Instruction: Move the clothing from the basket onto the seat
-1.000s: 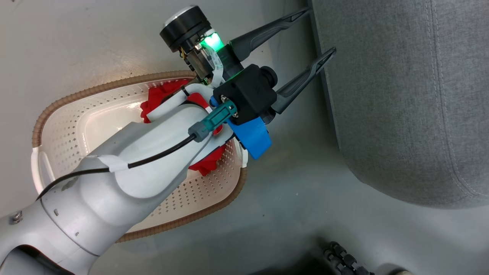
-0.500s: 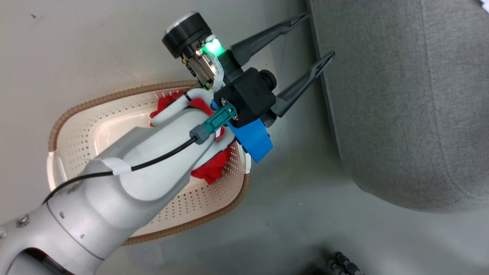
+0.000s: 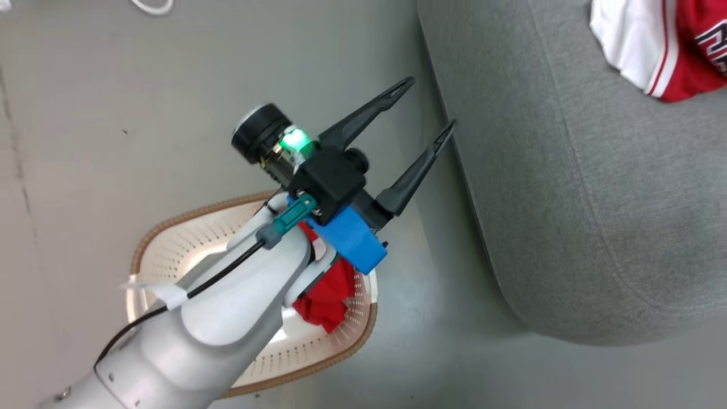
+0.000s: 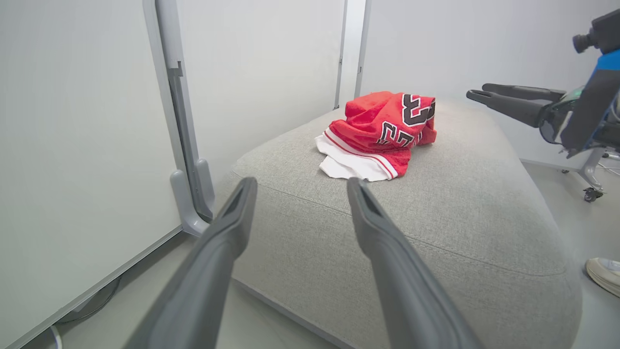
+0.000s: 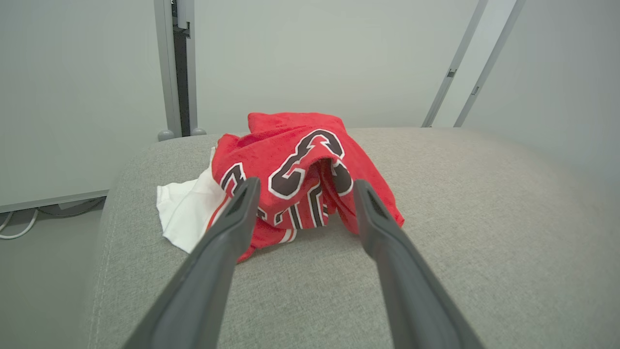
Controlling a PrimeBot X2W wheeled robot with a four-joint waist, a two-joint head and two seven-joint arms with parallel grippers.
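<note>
Crumpled red numbered jersey point(image 5: 300, 169) lies on the grey seat point(image 5: 460, 218) near its far edge. Right gripper point(image 5: 306, 183) faces it, jaws spread, empty. Left gripper point(image 3: 430, 104), jaws spread, hangs beside the seat. Another red garment point(image 3: 326, 298) lies in the basket point(image 3: 318, 349).

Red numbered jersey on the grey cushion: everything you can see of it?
The red jersey lies crumpled in a loose heap, not spread flat. Black, white-outlined numerals run across its folds; a white panel with thin red-and-white striping sticks out at one side. The fabric looks thin and soft. It rests on top of the large grey fabric seat cushion, its only visible contact. The open right gripper hangs apart from it.
</note>
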